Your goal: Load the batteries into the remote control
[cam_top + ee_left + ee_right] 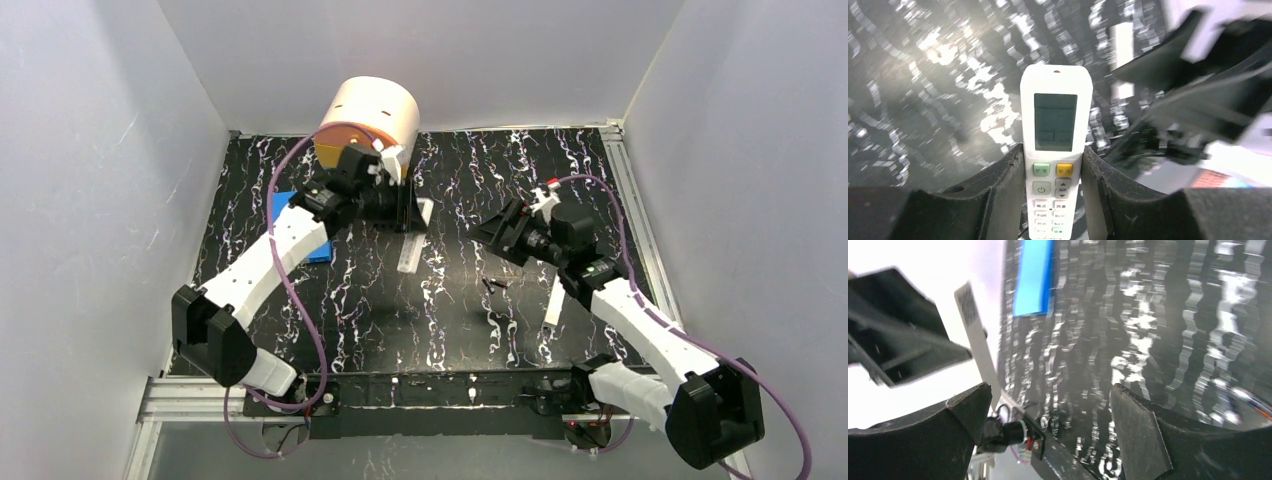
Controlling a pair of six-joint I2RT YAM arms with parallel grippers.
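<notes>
**Clerk:** Item one, place and grip?

**Keeper:** Remote control, one. Clamped at its button end between the jaws of the left gripper, screen side facing the left wrist, labelled back turned toward the right arm. Whether the far end touches the tabletop: cannot tell.

**Clerk:** Other stock?

**Keeper:** Batteries, two (tiny, dark, close together), loose on the tabletop at 4 o'clock from the remote control in the top view. Right gripper, one, jaws wide apart with nothing between them, hanging at 12 o'clock of the batteries. White bar, one, at 4 o'clock of the batteries. Blue slab, one, toward 10 o'clock of the tabletop. Round tub, one, toward 11 o'clock.

**Clerk:** Step in hand, by estimate?

**Keeper:** Probably handover of the remote control from the left gripper to the right. Best done by bringing the spread jaws over its free end only, squarely across its length, then closing gently before the left jaws open. Leave the batteries undisturbed. Hold the remote control steady, back presented. State of the battery compartment: cannot tell from these views.
</notes>
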